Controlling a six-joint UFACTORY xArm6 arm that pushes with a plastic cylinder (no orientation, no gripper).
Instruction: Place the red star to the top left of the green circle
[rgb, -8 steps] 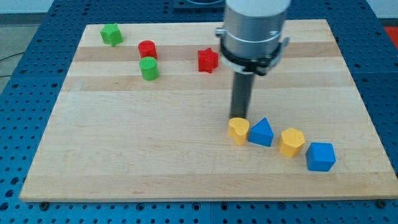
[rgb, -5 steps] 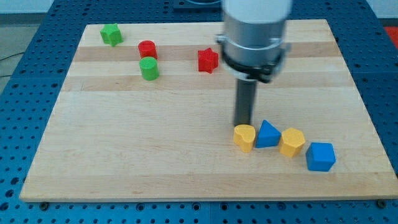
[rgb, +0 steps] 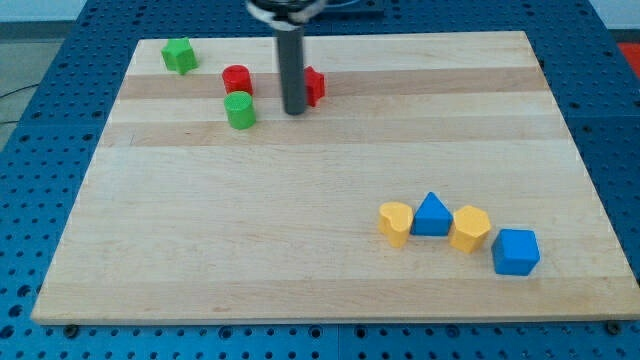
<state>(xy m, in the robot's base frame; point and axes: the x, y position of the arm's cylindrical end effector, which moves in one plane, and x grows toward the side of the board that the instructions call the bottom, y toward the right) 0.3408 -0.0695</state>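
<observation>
The red star (rgb: 313, 86) lies near the view's top, partly hidden behind my rod. My tip (rgb: 294, 111) rests on the board just below and left of the star, touching or nearly touching it. The green circle (rgb: 240, 110) stands to the tip's left. A red cylinder (rgb: 236, 79) sits directly above the green circle, close to it. The star is up and to the right of the green circle.
A green star-like block (rgb: 179, 54) sits at the top left corner of the wooden board (rgb: 250, 240). At the lower right stands a row: yellow heart (rgb: 396, 222), blue triangle (rgb: 432, 215), yellow hexagon (rgb: 469, 228), blue cube (rgb: 515, 251).
My rod has moved from beside the yellow heart up and left to the red star. The star has shifted left. The yellow heart was nudged slightly down and right.
</observation>
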